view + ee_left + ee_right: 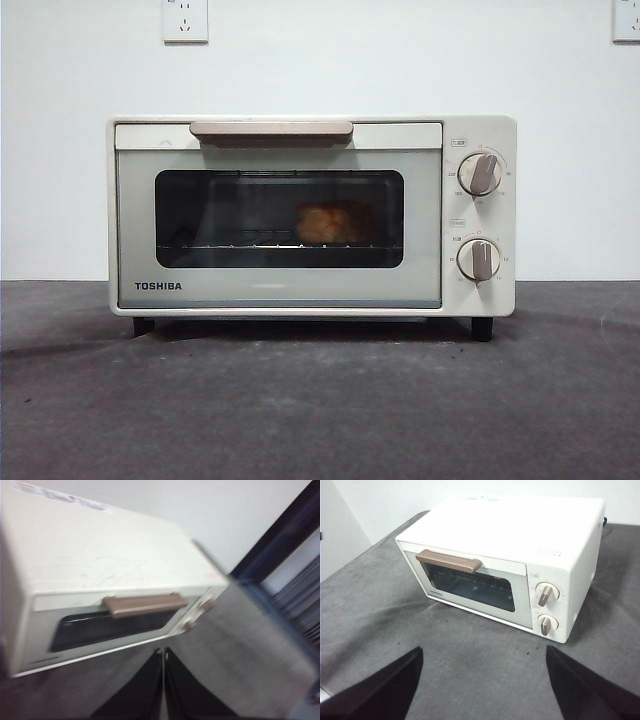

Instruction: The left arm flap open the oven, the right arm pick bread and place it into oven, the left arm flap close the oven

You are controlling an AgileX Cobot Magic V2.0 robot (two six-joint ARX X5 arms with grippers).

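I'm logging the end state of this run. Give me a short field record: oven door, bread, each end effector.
oven door: oven shut, tan handle at the top
bread: bread inside on the rack, seen through the window, right of centre
left end effector: left end effector shut, empty, in front of the oven
right end effector: right end effector open, empty, away from the oven
table: dark grey table

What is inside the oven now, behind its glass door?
Through the closed oven's dark window, the bread sits on the wire rack, right of centre. The tinted glass hides its details and the rest of the interior.
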